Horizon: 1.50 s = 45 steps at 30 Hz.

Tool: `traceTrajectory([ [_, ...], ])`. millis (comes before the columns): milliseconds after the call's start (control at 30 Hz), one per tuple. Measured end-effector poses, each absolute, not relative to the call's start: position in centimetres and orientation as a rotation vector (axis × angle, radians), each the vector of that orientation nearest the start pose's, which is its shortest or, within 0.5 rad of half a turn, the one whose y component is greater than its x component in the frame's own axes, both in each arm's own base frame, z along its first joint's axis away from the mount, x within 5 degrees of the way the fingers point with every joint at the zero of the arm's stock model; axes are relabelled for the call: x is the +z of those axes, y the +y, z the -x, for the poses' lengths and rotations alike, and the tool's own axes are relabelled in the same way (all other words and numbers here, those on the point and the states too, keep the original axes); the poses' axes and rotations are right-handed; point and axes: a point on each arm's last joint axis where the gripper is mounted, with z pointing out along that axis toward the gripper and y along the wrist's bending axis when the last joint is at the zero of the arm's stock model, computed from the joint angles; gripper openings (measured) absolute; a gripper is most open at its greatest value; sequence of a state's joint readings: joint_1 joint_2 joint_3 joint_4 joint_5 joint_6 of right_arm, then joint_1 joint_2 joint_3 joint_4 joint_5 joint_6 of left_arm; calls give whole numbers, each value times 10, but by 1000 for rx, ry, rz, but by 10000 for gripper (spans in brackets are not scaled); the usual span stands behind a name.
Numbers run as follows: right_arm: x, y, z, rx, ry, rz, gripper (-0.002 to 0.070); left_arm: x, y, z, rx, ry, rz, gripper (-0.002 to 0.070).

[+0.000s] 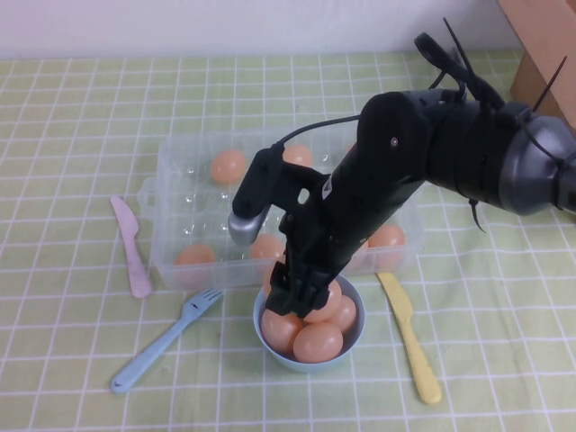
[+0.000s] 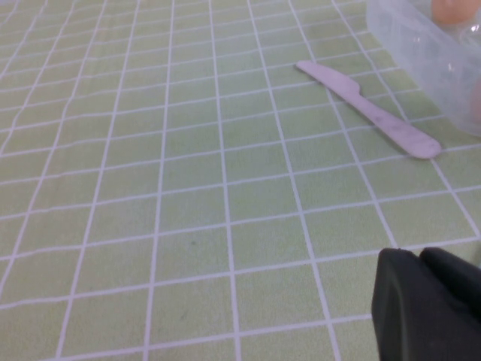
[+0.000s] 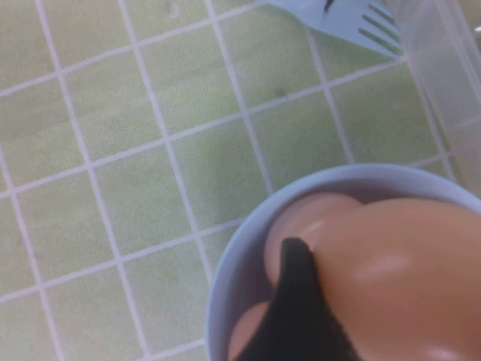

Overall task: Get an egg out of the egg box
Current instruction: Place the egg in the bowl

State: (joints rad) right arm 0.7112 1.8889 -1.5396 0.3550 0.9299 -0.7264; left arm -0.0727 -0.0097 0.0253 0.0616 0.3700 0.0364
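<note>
1. Reaching down from the upper right of the high view, the right gripper [image 1: 301, 301] sits in the small blue bowl [image 1: 353, 340] at lower centre, its fingers pinching the egg [image 1: 324, 304] among the other eggs already lying there. The egg box [image 1: 171, 193] stands just behind the bowl on the green checked worktop [image 1: 72, 117], with a few eggs left in its cells. A pink knife [image 1: 130, 247] lies left of the box, a blue fork [image 1: 162, 342] at lower left, a yellow knife [image 1: 409, 337] at lower right. The left gripper does not show in this view.

2. In the left wrist view, the left gripper [image 2: 428, 304] appears only as a dark block at the lower right corner, over bare worktop; I cannot tell whether its fingers are spread or pressed together. The pink knife [image 2: 368, 109] and a corner of the egg box [image 2: 417, 53] sit at upper right.

3. In the right wrist view, one dark finger [image 3: 297, 301] presses against the egg [image 3: 398, 278], which fills the lower right and rests on another egg inside the bowl [image 3: 233, 286]. The fork's tines [image 3: 361, 26] show at top.

4. My judgement of the risk: the bowl is crowded, so opening the fingers could let the glossy egg roll off its neighbours and over the rim. Lifting carelessly could also knock the pile or tip the bowl.
</note>
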Motion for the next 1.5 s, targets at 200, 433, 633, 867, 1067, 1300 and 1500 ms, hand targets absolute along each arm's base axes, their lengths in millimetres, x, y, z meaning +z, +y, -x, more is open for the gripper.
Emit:
traceTrajectory([
  [200, 254, 285, -292, 444, 2195, 1639, 447, 172, -2, -53, 35, 1863, -140, -3],
  [433, 254, 285, -291, 436, 2163, 1694, 447, 172, -2, -53, 35, 1863, -140, -3],
  [633, 254, 285, -291, 433, 2155, 1704, 447, 172, -2, -53, 35, 1863, -140, -3],
  [867, 254, 285, -291, 430, 2151, 1701, 447, 172, -2, -53, 35, 1863, -140, -3],
  [1067, 254, 285, -291, 421, 2121, 1736, 447, 172, -2, -53, 35, 1863, -140, -3],
  [1300, 253, 283, -290, 404, 2093, 1801, 447, 172, -2, -53, 35, 1863, -140, -3],
  [1500, 252, 282, -290, 374, 2076, 1830, 447, 172, -2, -53, 35, 1863, -140, -3],
])
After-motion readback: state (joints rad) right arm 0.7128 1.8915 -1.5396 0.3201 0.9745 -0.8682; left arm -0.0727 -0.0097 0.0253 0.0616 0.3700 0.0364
